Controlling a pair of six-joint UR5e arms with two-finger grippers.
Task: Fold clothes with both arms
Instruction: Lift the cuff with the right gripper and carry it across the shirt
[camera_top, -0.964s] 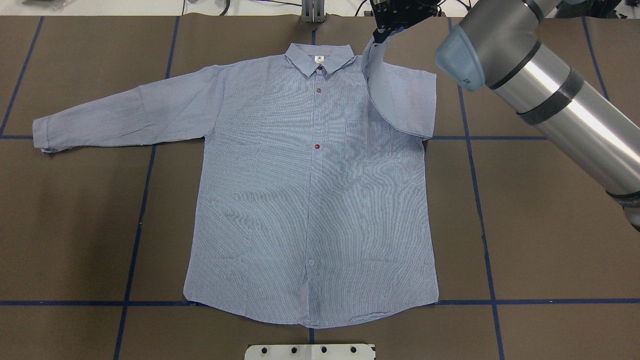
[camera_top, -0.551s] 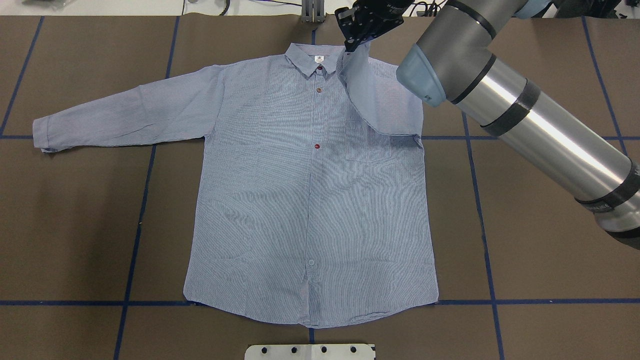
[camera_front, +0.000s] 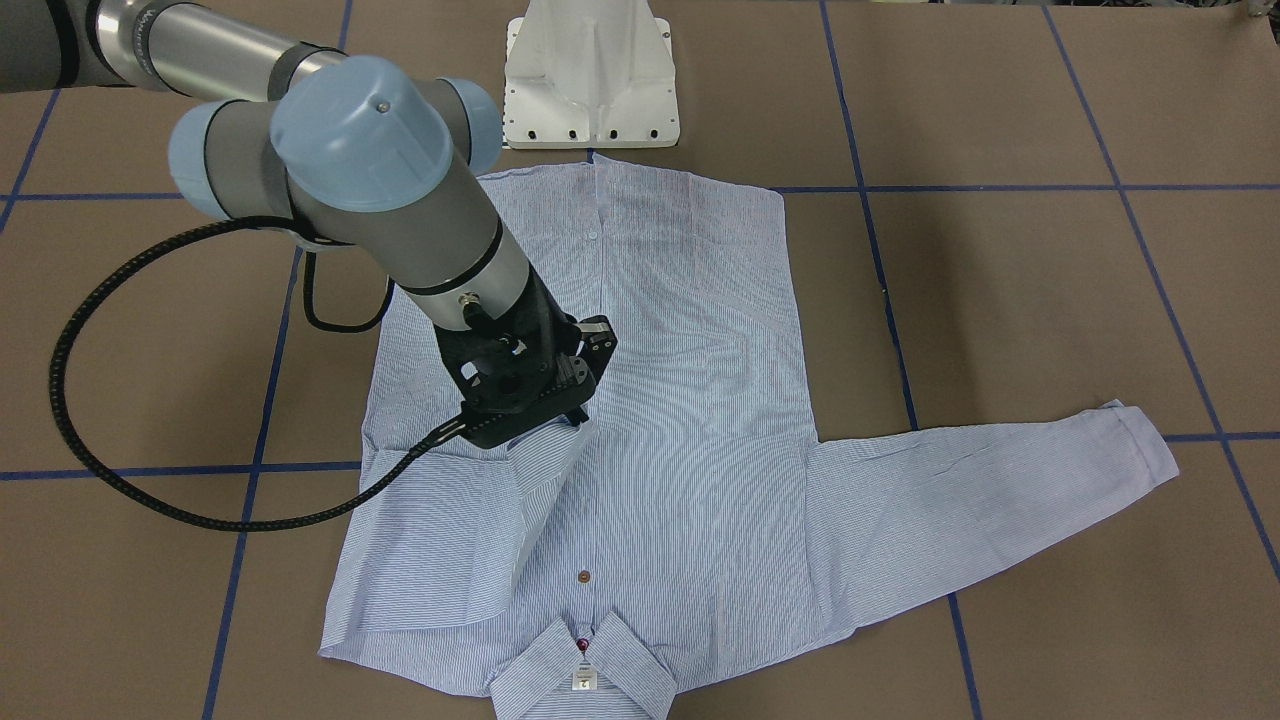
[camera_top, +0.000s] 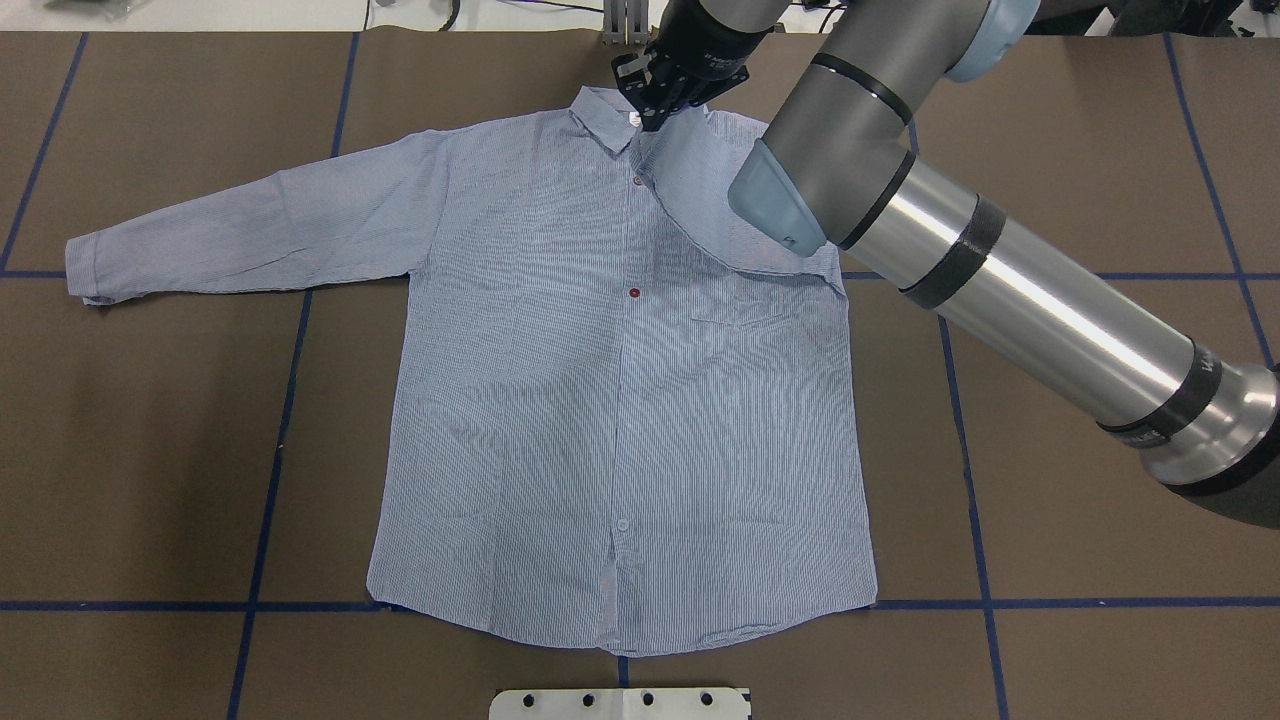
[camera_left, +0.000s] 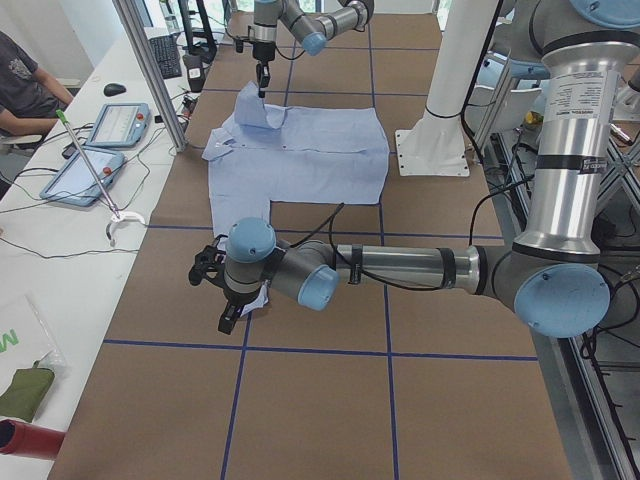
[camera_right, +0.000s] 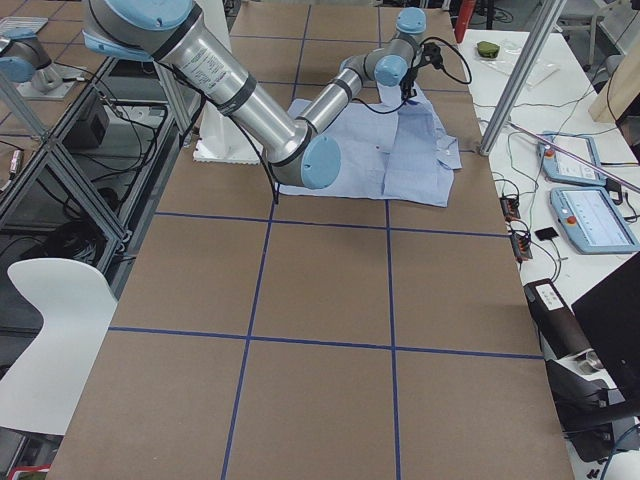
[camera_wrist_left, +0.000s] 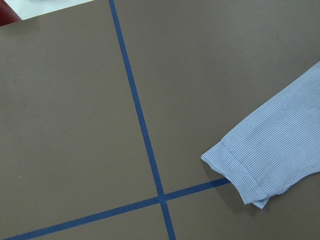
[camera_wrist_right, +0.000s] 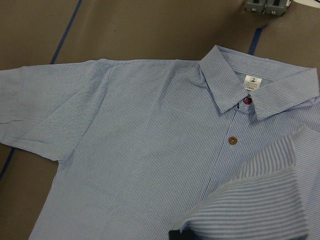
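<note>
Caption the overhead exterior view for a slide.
Right tool holds one sleeve of the striped shirt folded over near the collar; other sleeve lies outstretched.

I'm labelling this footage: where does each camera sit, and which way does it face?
Front-facing: across the table, facing the robot; shows right arm, base, shirt.
Overhead: behind the robot, looking down; right gripper holding the sleeve.
Exterior left: robot's-left table end; left arm near.
Exterior right: opposite end; right arm near.
Left wrist: down on a cuff; no gripper.
Right wrist: down on the collar.
Shared: all show the shirt.
</note>
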